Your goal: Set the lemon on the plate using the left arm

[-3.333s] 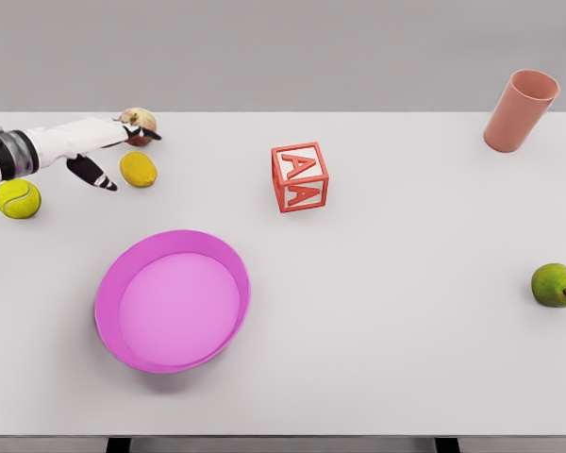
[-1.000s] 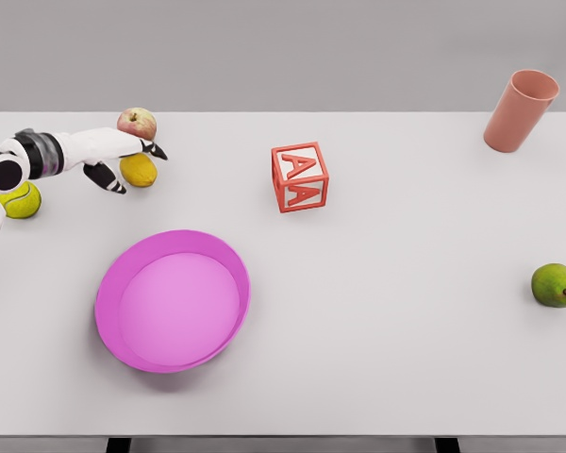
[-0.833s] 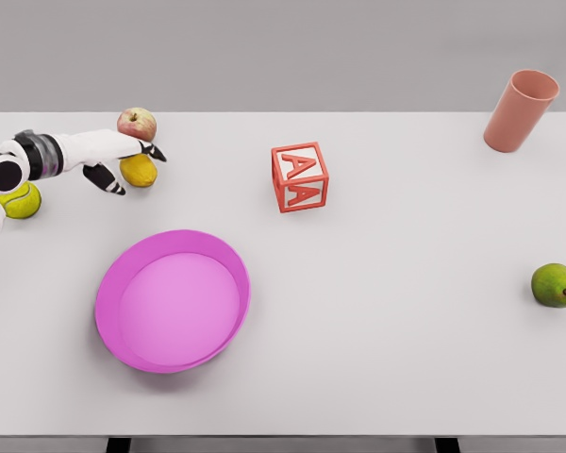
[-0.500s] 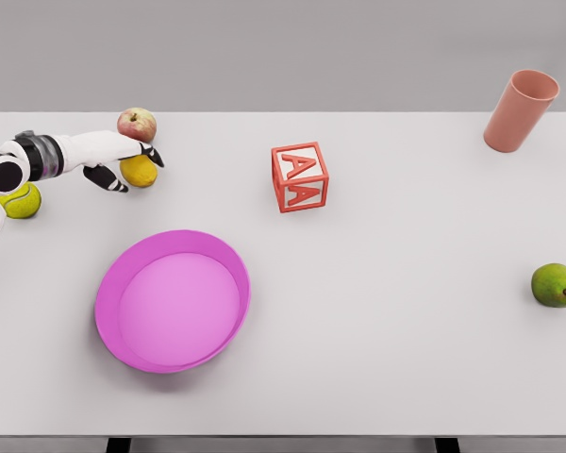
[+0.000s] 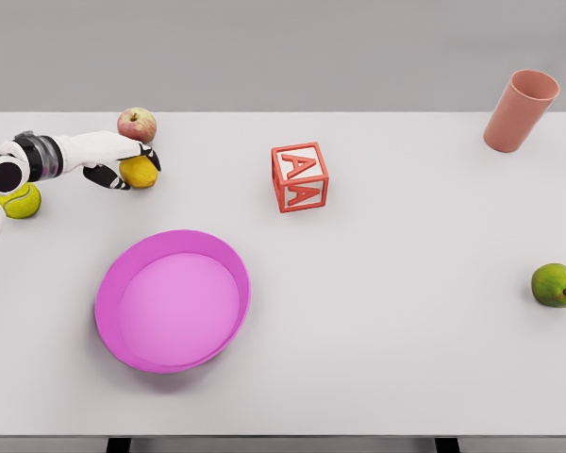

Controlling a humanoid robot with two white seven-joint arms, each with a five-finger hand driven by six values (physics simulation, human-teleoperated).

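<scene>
The yellow lemon [image 5: 141,174] lies on the white table at the far left, just in front of a red-yellow apple [image 5: 137,124]. My left hand [image 5: 132,168] reaches in from the left edge and its fingers wrap the lemon: the thumb [image 5: 111,180] is against its left side and the dark fingertips [image 5: 152,157] are over its top right. The lemon still rests on the table. The magenta plate [image 5: 179,304] sits nearer to me, below and slightly right of the lemon, with nothing in it. My right arm does not show.
A tennis ball [image 5: 21,200] lies by my left forearm. A red letter block [image 5: 299,176] stands mid-table, a pink cup [image 5: 520,109] at the far right corner, and a green pear [image 5: 556,284] near the right edge.
My left hand has slid down from over the apple onto the lemon, and its fingers have closed in around the lemon over the last second.
</scene>
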